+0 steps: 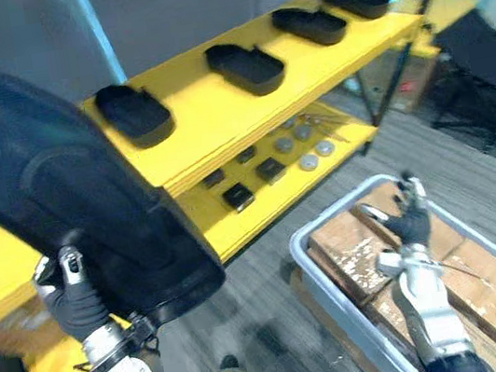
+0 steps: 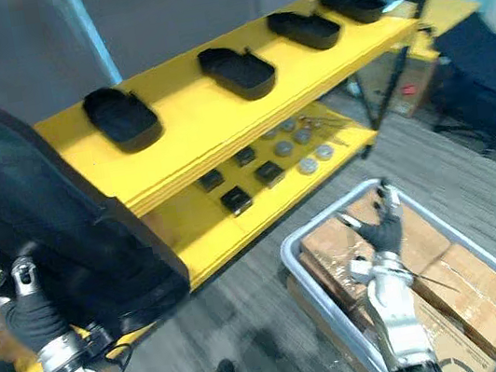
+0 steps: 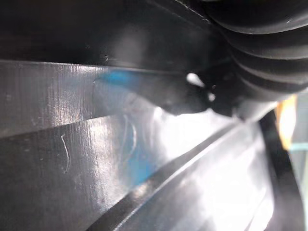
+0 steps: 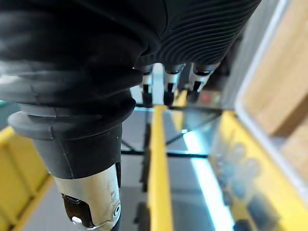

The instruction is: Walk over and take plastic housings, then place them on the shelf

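Observation:
A big black plastic housing (image 1: 57, 169) fills the near left, held up in front of the yellow shelf (image 1: 207, 107). My left hand (image 1: 78, 303) grips its lower edge from below, thumb on the front face; the left wrist view shows the housing's glossy surface (image 3: 144, 168) from very close. My right hand (image 1: 409, 222) hovers open, fingers straight, over cardboard boxes in a grey bin (image 1: 310, 247) at the lower right. Several more black housings lie in a row on the top shelf board, the nearest one (image 1: 133, 114) just right of the held housing.
The lower shelf board (image 1: 209, 235) carries small black blocks (image 1: 237, 195) and grey round parts (image 1: 308, 161). A black metal frame (image 1: 402, 58) stands at the shelf's right end, with dark equipment (image 1: 493, 62) beyond it. Grey wood-pattern floor lies between shelf and bin.

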Controlling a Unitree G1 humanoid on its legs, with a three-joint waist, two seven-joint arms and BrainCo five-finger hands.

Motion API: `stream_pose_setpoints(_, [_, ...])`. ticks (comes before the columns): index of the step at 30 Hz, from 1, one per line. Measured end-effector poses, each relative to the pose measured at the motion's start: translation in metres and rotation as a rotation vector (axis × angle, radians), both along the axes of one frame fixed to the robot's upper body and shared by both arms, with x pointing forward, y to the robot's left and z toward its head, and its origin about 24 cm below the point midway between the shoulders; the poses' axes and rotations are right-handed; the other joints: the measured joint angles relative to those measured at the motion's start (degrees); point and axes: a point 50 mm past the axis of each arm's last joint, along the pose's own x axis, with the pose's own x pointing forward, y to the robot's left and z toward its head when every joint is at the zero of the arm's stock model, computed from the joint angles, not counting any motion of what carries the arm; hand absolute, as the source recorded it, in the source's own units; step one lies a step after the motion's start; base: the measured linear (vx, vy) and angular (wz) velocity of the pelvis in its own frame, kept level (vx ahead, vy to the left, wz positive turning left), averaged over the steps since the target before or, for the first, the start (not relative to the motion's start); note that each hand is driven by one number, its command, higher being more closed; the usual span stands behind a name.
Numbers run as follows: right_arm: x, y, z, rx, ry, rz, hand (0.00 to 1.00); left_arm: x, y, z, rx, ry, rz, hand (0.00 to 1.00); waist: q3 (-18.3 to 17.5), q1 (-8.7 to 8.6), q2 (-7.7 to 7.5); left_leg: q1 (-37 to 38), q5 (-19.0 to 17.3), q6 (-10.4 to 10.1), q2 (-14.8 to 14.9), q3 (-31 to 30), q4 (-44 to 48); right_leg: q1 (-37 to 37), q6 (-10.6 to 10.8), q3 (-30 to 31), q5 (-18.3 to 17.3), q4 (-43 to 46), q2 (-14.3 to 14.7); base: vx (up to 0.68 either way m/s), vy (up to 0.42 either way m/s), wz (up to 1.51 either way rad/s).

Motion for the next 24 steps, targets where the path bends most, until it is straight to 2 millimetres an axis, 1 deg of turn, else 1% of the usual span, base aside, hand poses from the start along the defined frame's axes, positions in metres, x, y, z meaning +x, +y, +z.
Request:
stream_pose_setpoints(1, [-0.001, -0.003, 0.001, -0.012, -0.003, -0.014, 0.00, 0.004, -0.006, 0.000, -0.009, -0.001, -0.034, 1.00, 0.2, -0.80, 0.54, 0.0, 0.6, -0.9, 0.3, 1.6, 0.1, -0.2, 0.2, -0.2, -0.6, 1.0, -0.5, 0.01, 0.135, 1.08])
stream_pose_setpoints(2, [-0.002, -0.005, 0.003, -0.036, -0.012, -0.028, 0.00, 0.008, -0.015, 0.002, -0.013, -0.012, -0.082, 1.00, 0.7, -1.04, 1.16, -0.2, 1.9, -2.8, 0.0, 2.8, 0.6, -1.1, 1.1, 0.6, -2.3, 3.3, -1.8, 0.00, 0.159, 0.33])
stream_pose_setpoints(3, [-0.001, -0.001, 0.002, -0.042, -0.010, -0.024, 0.00, 0.011, -0.020, 0.003, -0.009, -0.011, -0.104, 1.00, 1.5, -0.84, 1.43, -0.2, 2.1, -3.2, 0.4, 2.9, 2.8, -1.3, 1.7, 1.7, -2.9, 5.0, -2.7, 0.00, 0.161, -0.09])
stream_pose_setpoints(4, [-0.001, 0.006, 0.000, -0.043, -0.003, -0.004, 0.00, 0.011, -0.020, 0.002, -0.003, -0.002, -0.111, 1.00, 1.6, -0.66, 1.48, -0.2, 1.7, -3.6, 1.1, 2.9, 4.8, -1.5, 1.7, 3.1, -3.4, 5.8, -3.2, 0.00, 0.175, -0.46])
stream_pose_setpoints(5, [-0.002, 0.012, -0.002, -0.031, -0.007, 0.012, 0.00, 0.011, -0.019, 0.002, 0.013, 0.001, -0.114, 1.00, 1.7, -0.61, 1.12, -0.1, 0.1, -3.7, 1.6, 3.0, 7.0, -1.8, 1.8, 4.8, -4.1, 6.6, -3.8, -0.01, 0.188, -0.54])
stream_pose_setpoints(6, [-0.004, 0.015, -0.004, -0.026, -0.012, 0.033, 0.00, 0.011, -0.016, 0.002, 0.034, 0.004, -0.113, 1.00, 2.4, -0.46, 0.07, -0.2, -1.6, -3.8, 2.0, 2.7, 10.3, -2.6, 2.8, 7.2, -4.8, 7.8, -4.7, -0.01, 0.200, -0.55])
stream_pose_setpoints(7, [-0.004, 0.016, -0.003, -0.029, -0.018, 0.046, 0.00, 0.011, -0.015, 0.001, 0.038, 0.009, -0.107, 1.00, 2.6, 0.06, -0.27, -0.5, -1.8, -4.1, 2.1, 1.2, 12.0, -3.3, 3.4, 8.8, -5.2, 8.2, -5.0, -0.05, 0.192, -0.97])
stream_pose_setpoints(8, [-0.003, 0.017, -0.001, -0.033, -0.029, 0.067, 0.00, 0.011, -0.010, -0.005, 0.037, 0.040, -0.082, 1.00, 2.8, 1.22, -0.53, -2.2, -1.9, -4.4, 1.3, -7.9, 14.7, -5.3, 4.5, 12.4, -5.5, 8.9, -5.2, -0.06, 0.164, -1.13])
stream_pose_setpoints(9, [-0.001, 0.020, 0.001, -0.032, -0.052, 0.114, 0.00, 0.010, -0.003, -0.013, 0.033, 0.084, -0.049, 1.00, 2.6, 1.29, -0.76, -2.4, -2.0, -4.5, -0.8, -14.1, 14.2, -6.3, 4.4, 15.3, -5.1, 8.6, -5.2, -0.05, 0.141, -1.08])
stream_pose_setpoints(10, [-0.001, 0.022, 0.002, -0.029, -0.066, 0.130, 0.00, 0.010, 0.000, -0.015, 0.032, 0.096, -0.035, 1.00, 2.6, 1.09, -1.12, -2.4, -2.0, -4.6, -1.8, -16.7, 13.9, -7.1, 4.5, 16.5, -5.0, 8.8, -5.4, -0.06, 0.145, -0.77])
stream_pose_setpoints(11, [0.000, 0.024, 0.003, -0.014, -0.083, 0.170, 0.00, 0.008, 0.003, -0.017, 0.031, 0.107, -0.015, 1.00, 2.6, 0.93, -1.20, -2.2, -2.4, -5.3, -3.2, -20.7, 12.9, -8.4, 4.6, 18.2, -4.8, 8.8, -5.5, -0.05, 0.112, -0.58])
stream_pose_setpoints(12, [0.001, 0.027, 0.003, -0.016, -0.085, 0.215, 0.00, 0.004, 0.005, -0.018, 0.030, 0.115, -0.008, 1.00, 2.3, 0.54, -0.76, -1.8, -3.2, -7.1, -3.8, -22.4, 10.4, -10.0, 4.9, 19.4, -4.5, 9.1, -5.5, -0.05, 0.108, -0.48])
stream_pose_setpoints(13, [0.001, 0.028, 0.004, -0.019, -0.088, 0.233, 0.00, 0.003, 0.005, -0.018, 0.029, 0.114, -0.009, 1.00, 2.1, 0.40, -0.51, -1.7, -3.5, -8.5, -3.9, -22.5, 9.2, -11.0, 4.9, 19.8, -4.4, 9.4, -5.6, -0.03, 0.093, -0.24])
stream_pose_setpoints(14, [0.002, 0.032, 0.004, -0.009, -0.090, 0.263, 0.00, 0.003, 0.004, -0.017, 0.027, 0.107, -0.015, 1.00, 2.1, 0.49, -0.49, -2.1, -3.6, -10.1, -4.7, -22.4, 7.7, -13.2, 4.9, 20.5, -4.5, 10.7, -6.4, -0.04, 0.084, -0.09])
stream_pose_setpoints(16, [0.004, 0.042, 0.002, 0.048, -0.095, 0.305, 0.00, 0.001, 0.004, -0.019, 0.022, 0.115, -0.008, 1.00, 2.2, 0.72, -0.64, -2.9, -3.7, -10.4, -5.5, -22.1, 8.0, -15.2, 5.1, 21.6, -4.4, 12.2, -7.4, -0.03, 0.064, -0.08])
stream_pose_setpoints(17, [0.005, 0.049, 0.000, 0.114, -0.105, 0.329, 0.00, 0.001, 0.003, -0.020, 0.013, 0.115, -0.006, 1.00, 2.6, 0.72, -0.35, -3.4, -4.9, -10.8, -5.5, -22.4, 9.8, -15.1, 5.6, 21.5, -4.3, 12.8, -7.7, -0.01, 0.051, -0.04])
stream_pose_setpoints(18, [0.005, 0.052, -0.001, 0.135, -0.109, 0.338, 0.00, 0.000, 0.002, -0.020, 0.010, 0.112, -0.003, 1.00, 2.6, 0.79, -0.28, -3.7, -5.6, -10.8, -5.5, -22.5, 10.9, -14.8, 5.8, 21.5, -4.4, 12.9, -7.8, 0.01, 0.063, 0.01])
stream_pose_setpoints(20, [0.006, 0.061, 0.000, 0.147, -0.124, 0.360, 0.00, -0.002, 0.000, -0.016, 0.021, 0.089, 0.012, 1.00, 2.6, 0.91, -0.16, -4.1, -8.3, -10.7, -5.5, -22.7, 14.4, -13.4, 6.4, 21.3, -4.4, 12.4, -8.3, 0.05, 0.102, 0.00])
stream_pose_setpoints(22, [0.006, 0.066, 0.001, 0.168, -0.140, 0.363, 0.00, -0.002, 0.000, -0.010, 0.040, 0.063, 0.008, 1.00, 2.7, 1.38, -0.47, -4.0, -10.8, -10.1, -6.0, -22.6, 16.7, -11.5, 5.9, 21.0, -4.6, 11.5, -9.1, 0.10, 0.146, 0.06])
stream_pose_setpoints(23, [0.005, 0.068, 0.002, 0.173, -0.157, 0.362, 0.00, -0.002, -0.001, -0.005, 0.053, 0.037, 0.004, 1.00, 2.8, 1.36, -1.37, -3.9, -12.2, -9.4, -7.6, -22.8, 17.1, -10.9, 5.5, 21.3, -4.1, 13.0, -10.4, 0.12, 0.183, 0.35])
stream_pose_setpoints(24, [0.004, 0.068, 0.002, 0.175, -0.168, 0.358, 0.00, 0.002, -0.003, -0.001, 0.076, 0.018, -0.001, 1.00, 2.8, 1.06, -1.49, -3.7, -12.5, -8.7, -9.1, -23.8, 16.8, -12.8, 1.7, 22.8, -1.7, 17.8, -11.3, 0.10, 0.192, 0.48])
